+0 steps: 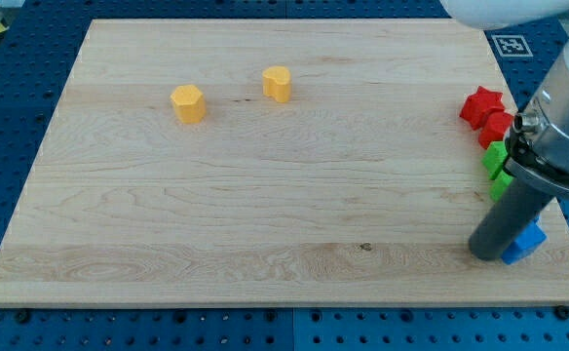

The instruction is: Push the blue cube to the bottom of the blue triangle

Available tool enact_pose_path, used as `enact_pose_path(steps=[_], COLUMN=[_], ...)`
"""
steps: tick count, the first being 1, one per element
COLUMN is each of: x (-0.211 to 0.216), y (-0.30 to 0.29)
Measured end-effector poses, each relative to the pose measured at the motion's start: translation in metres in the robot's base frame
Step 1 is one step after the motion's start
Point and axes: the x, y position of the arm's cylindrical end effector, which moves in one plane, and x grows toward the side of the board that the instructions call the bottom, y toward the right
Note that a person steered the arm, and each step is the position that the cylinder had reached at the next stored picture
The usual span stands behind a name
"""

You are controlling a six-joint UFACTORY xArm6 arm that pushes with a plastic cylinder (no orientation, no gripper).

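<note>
We find a blue block (528,243) near the worktop's (265,175) lower right corner in the view, close to the view's right edge of the board. Only part of it shows, because our rod stands in front of it on the view's left; from that part we cannot say whether it is a cube or a triangle, and we can make out only a sliver of a second blue piece just above it, behind the rod.

Our tip (486,253) rests on the wood touching, or just beside, the blue block's left side as the view has it. The rod rises from there toward the view's upper right into a dark collar and the pale arm body. Our end effector is this plain rod: it has no jaws to open or close, and it grips nothing.

Just above the rod, along the same right edge, sit two green blocks (499,166), partly covered by the arm, so their shapes are unclear. Above them, touching or nearly so, are two red blocks (486,112); the upper one looks star-like.

Well apart, in the upper left part of the worktop, stand two yellow blocks: a six-sided yellow block (188,102) and, to its right, a rounder yellow block (278,84).
</note>
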Motion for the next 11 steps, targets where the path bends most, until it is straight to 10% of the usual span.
enact_pose_path(steps=[11], x=[0.006], y=[0.03])
